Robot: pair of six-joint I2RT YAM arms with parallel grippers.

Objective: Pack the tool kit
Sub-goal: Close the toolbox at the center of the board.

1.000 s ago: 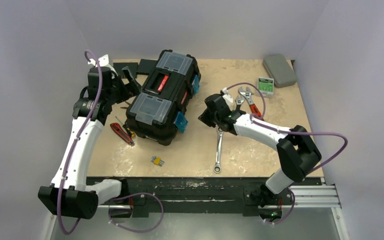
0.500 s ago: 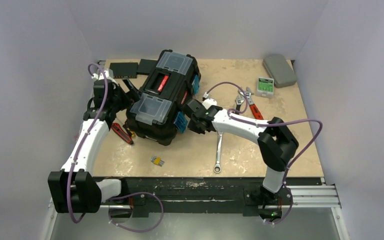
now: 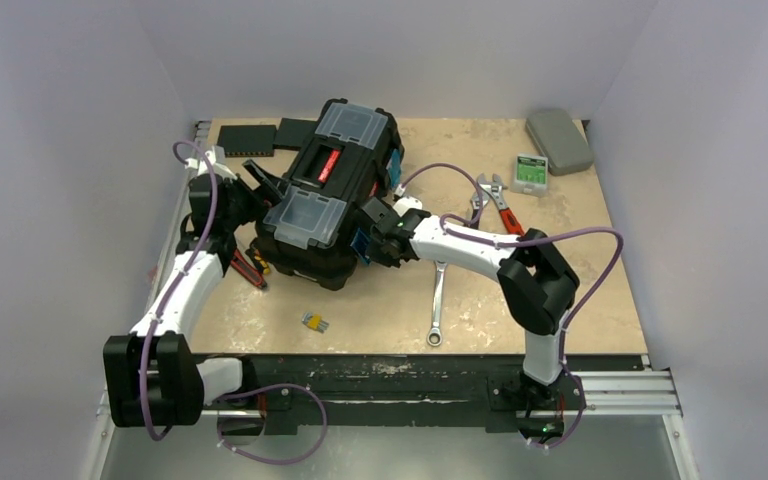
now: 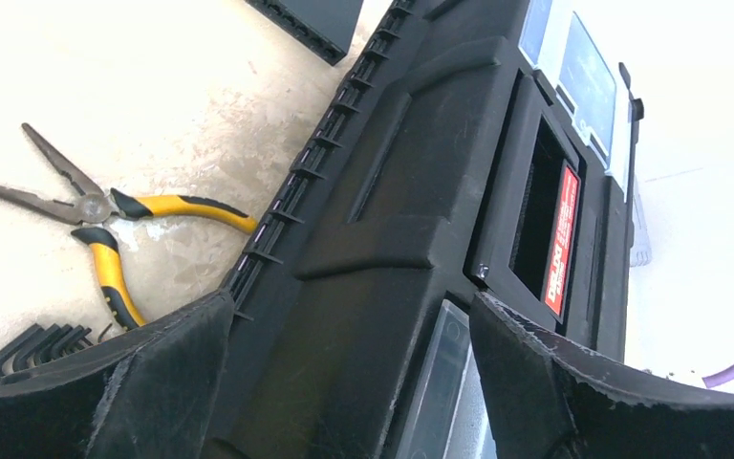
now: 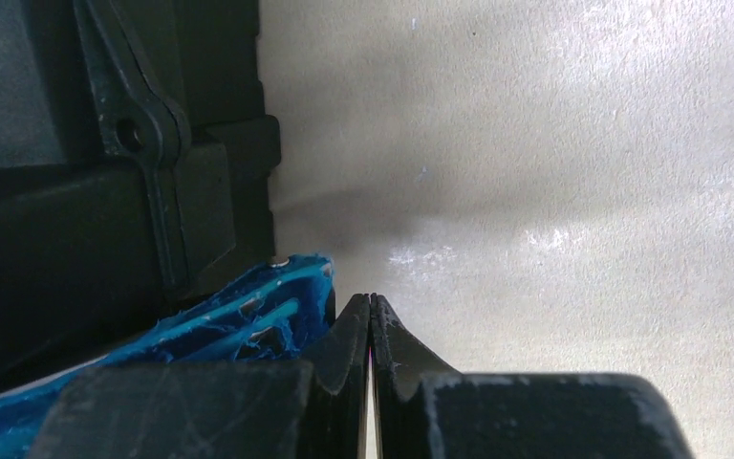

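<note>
The black toolbox (image 3: 325, 195) lies closed mid-table, with a red-labelled handle (image 3: 326, 163) and two clear lids. My left gripper (image 3: 265, 187) is open at the box's left side. In the left wrist view its fingers (image 4: 153, 382) spread wide over the box lid (image 4: 392, 220), beside the red label (image 4: 561, 239). My right gripper (image 3: 368, 240) is shut and empty at the box's right side. In the right wrist view its tips (image 5: 371, 311) sit just right of the blue latch (image 5: 229, 320). Loose tools lie around the box.
Yellow-handled pliers (image 4: 105, 215) and hex keys (image 4: 38, 344) lie left of the box, by a red-handled tool (image 3: 240, 268). A ratchet wrench (image 3: 438, 300), an adjustable wrench (image 3: 480, 200), a small yellow piece (image 3: 314, 322), a green box (image 3: 531, 172), a grey case (image 3: 558, 140) and flat black boxes (image 3: 260, 137) lie around.
My right gripper has swung left from the wrenches to the toolbox's blue latch. My left gripper has come down at the box's left side.
</note>
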